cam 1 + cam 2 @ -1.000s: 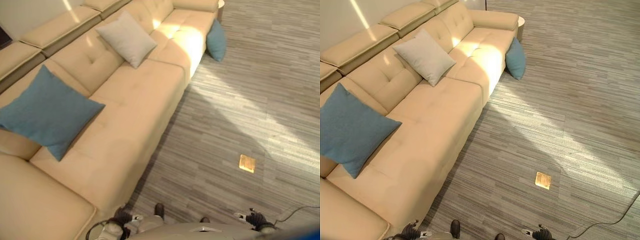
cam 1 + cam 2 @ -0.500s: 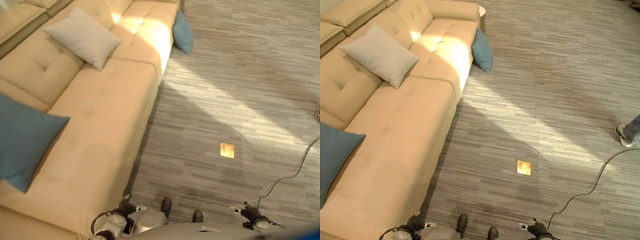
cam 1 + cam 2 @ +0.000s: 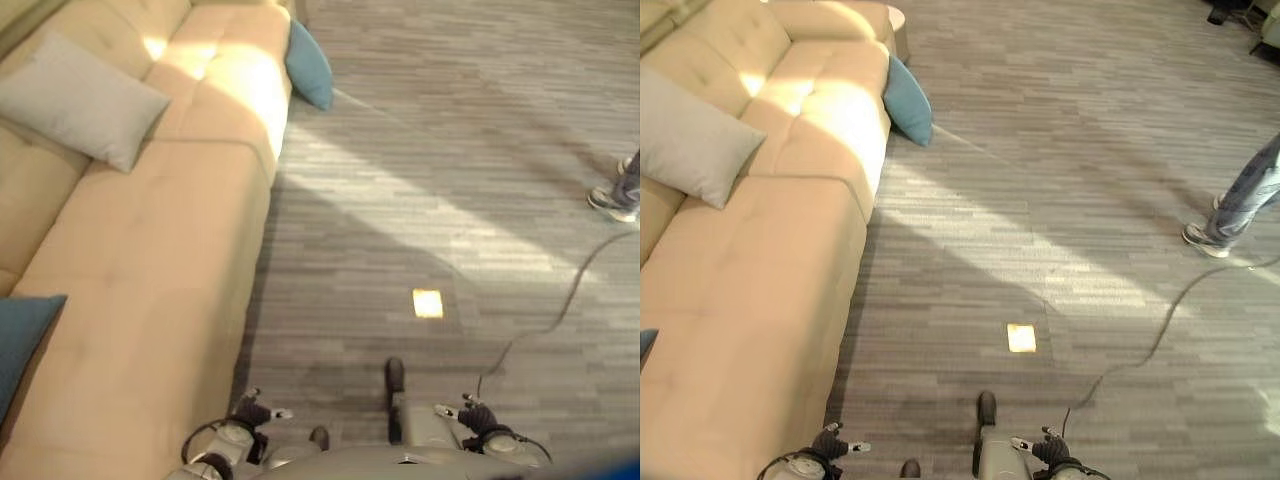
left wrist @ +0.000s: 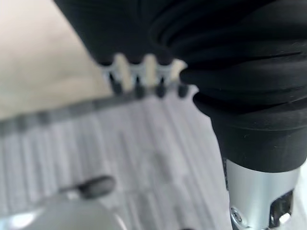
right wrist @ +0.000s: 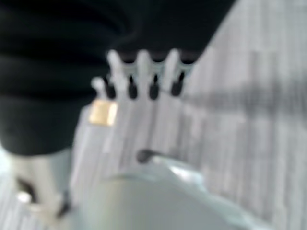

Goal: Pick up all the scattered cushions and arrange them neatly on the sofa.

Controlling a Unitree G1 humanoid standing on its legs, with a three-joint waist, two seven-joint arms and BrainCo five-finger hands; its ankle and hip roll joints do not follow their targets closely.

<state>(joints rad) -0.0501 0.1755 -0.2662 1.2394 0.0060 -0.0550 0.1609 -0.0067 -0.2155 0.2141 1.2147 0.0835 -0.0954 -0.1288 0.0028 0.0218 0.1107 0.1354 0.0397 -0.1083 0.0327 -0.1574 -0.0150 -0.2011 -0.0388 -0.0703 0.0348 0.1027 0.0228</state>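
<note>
A blue cushion (image 3: 308, 65) stands on the floor, leaning against the far end of the beige sofa (image 3: 150, 260). On the seat a grey cushion (image 3: 80, 100) rests against the backrest, and the corner of another blue cushion (image 3: 20, 340) shows at the near left. My left hand (image 3: 250, 410) hangs low beside the sofa's front edge with straight fingers (image 4: 136, 76) and holds nothing. Over the bare floor my right hand (image 3: 478, 415) hangs the same way, its fingers (image 5: 142, 72) relaxed and empty. Both hands are far from the cushion on the floor.
A brass floor plate (image 3: 428, 302) is set in the grey striped floor ahead of me. A person's legs and shoes (image 3: 1230, 210) stand at the right. A small round white table (image 3: 895, 17) sits past the sofa's far arm.
The camera has swung to the right, so the sofa and its cushions have slid left in view and a person's legs have come in at the right. The hands hang as before.
</note>
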